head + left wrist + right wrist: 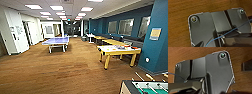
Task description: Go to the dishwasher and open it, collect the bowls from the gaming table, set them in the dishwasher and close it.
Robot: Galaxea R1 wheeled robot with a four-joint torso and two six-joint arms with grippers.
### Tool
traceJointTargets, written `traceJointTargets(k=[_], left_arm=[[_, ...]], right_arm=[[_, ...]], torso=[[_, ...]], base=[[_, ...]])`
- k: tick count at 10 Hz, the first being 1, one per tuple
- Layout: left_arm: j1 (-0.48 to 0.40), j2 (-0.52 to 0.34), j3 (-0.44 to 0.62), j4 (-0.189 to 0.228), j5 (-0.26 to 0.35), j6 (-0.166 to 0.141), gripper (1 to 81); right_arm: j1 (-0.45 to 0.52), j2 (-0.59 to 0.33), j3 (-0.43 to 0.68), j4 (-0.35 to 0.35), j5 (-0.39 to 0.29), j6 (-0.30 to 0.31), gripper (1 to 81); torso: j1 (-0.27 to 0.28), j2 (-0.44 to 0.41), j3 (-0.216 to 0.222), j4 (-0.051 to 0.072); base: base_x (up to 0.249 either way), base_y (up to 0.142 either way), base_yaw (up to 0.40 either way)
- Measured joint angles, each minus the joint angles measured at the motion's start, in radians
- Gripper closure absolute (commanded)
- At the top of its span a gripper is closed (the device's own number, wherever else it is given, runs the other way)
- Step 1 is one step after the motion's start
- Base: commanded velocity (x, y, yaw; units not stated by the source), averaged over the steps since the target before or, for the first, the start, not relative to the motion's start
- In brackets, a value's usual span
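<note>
Much open wood-grain floor (62,72) is seen ahead. The gaming table (117,51) (white top, yellow rim and legs) stands to the right beside the teal wall (157,40), with small coloured items on its far end that may be the bowls (131,47). A blue ping-pong table (56,41) stands further back on the left; a foosball table corner (147,87) is near. Gripper states cannot be told.

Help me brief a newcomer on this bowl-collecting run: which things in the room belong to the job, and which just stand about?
Belongs to the job:
yellow-rimmed gaming table
small orange thing on it, maybe a bowl

Just standing about:
blue table-tennis table
table-football table
wooden-topped tables by the blue wall
</note>
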Motion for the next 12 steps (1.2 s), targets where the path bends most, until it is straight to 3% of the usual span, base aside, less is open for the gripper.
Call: traceJointTargets(k=[12], left_arm=[[-0.002, 0.008, 0.0, 0.0, 0.0, 0.0, 1.0]], right_arm=[[0.007, -0.002, 0.0, 0.0, 0.001, 0.0, 1.0]], torso=[[0.0, 0.0, 0.0, 0.0]], base=[[0.21, 0.0, 0.0]])
